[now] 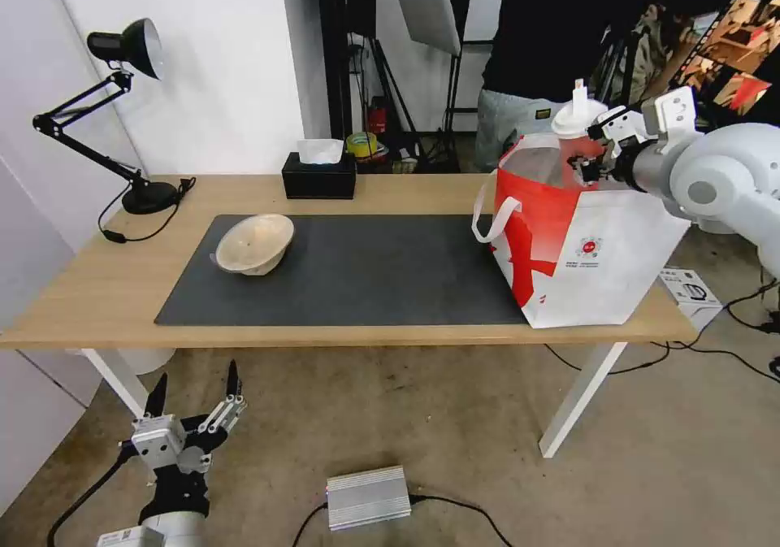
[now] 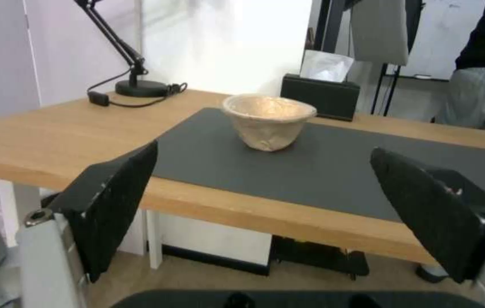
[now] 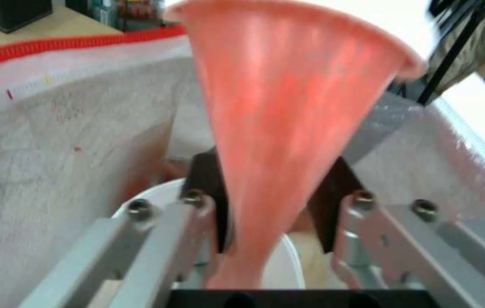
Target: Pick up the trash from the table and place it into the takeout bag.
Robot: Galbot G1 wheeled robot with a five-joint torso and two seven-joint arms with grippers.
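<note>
Right tool (image 1: 587, 150) above the bag's (image 1: 585, 246) open mouth, clamped on the red cup (image 3: 288, 128). Inside the bag, under the cup: white bowl (image 3: 279, 265). Beige bowl (image 1: 254, 243) on the desk (image 1: 97, 287) mat (image 1: 366, 275), well away from the bag. Left tool (image 1: 195, 401) below the desk edge, fingers spread, gripping nothing, beige bowl beyond it.

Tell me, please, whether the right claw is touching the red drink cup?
Touching. In the right wrist view, the right claw has its black pads pressed against both sides of the red drink cup, above the open takeout bag.
</note>
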